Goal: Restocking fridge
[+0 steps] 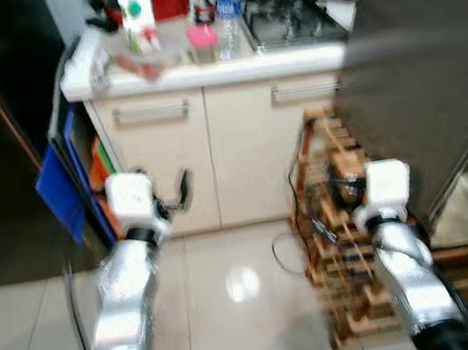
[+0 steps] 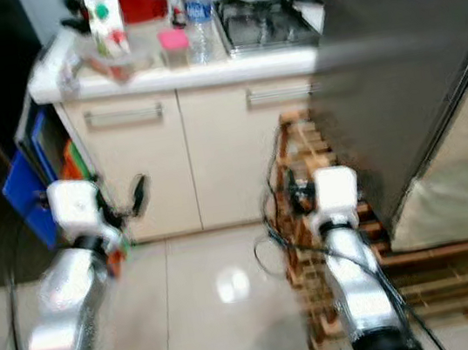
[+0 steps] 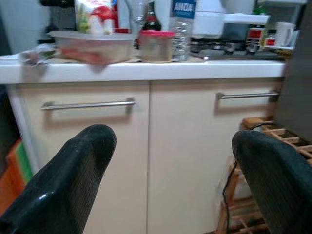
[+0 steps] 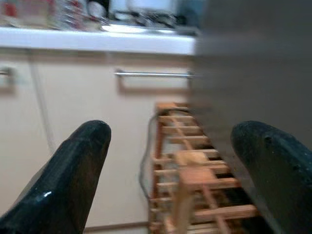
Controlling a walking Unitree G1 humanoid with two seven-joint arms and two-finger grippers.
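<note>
1. The left gripper (image 3: pixel 170 180) is spread wide and empty, raised before the cupboard doors (image 1: pixel 213 152).
2. The right gripper (image 4: pixel 170 180) is likewise spread, empty, near the wooden rack (image 1: pixel 349 237).
3. The grey fridge (image 1: pixel 429 66) stands right of the rack.
4. A food tub (image 3: pixel 92 46), a pink-lidded jar (image 3: pixel 155 45) and a water bottle (image 3: pixel 181 27) sit on the counter (image 1: pixel 227 69).

Home kitchen — cream cabinets (image 1: pixel 214 156), gas stove (image 1: pixel 292 18), cluttered white countertop (image 1: pixel 201 72) — grey fridge (image 1: pixel 429 66) alongside.

Glossy white floor tiles (image 1: pixel 237 315) reflect a ceiling light. Cream cabinet doors (image 1: pixel 214 156) with steel bar handles (image 1: pixel 151 112) stand under a white countertop (image 1: pixel 227 70), beside a wooden pallet (image 1: pixel 358 297).
</note>
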